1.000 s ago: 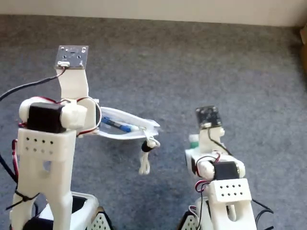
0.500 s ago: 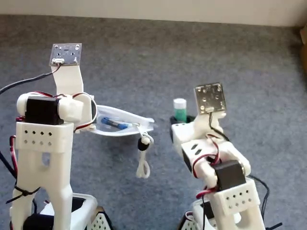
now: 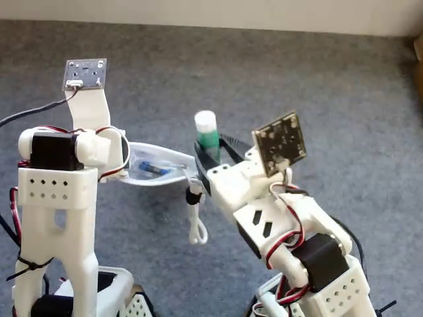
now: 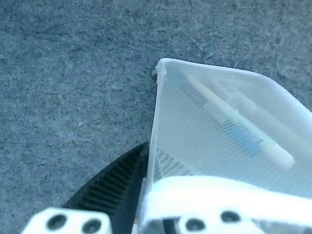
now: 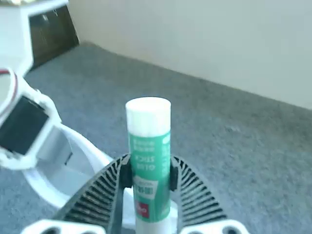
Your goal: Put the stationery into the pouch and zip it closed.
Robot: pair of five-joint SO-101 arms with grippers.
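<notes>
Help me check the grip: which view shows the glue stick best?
Right wrist view: the glue stick stands upright, clamped in the right gripper. High view gives its cap and green body; left wrist view faces the pouch.

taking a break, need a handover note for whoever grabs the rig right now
Left hand shut on one end of the clear pouch.
Right hand shut on the green glue stick, upright, close to the pouch's other end by the zip pull cord.
Done: a blue pen lies inside the pouch.
Left: glue stick into the pouch, then zip it closed; the mouth looks open.
</notes>
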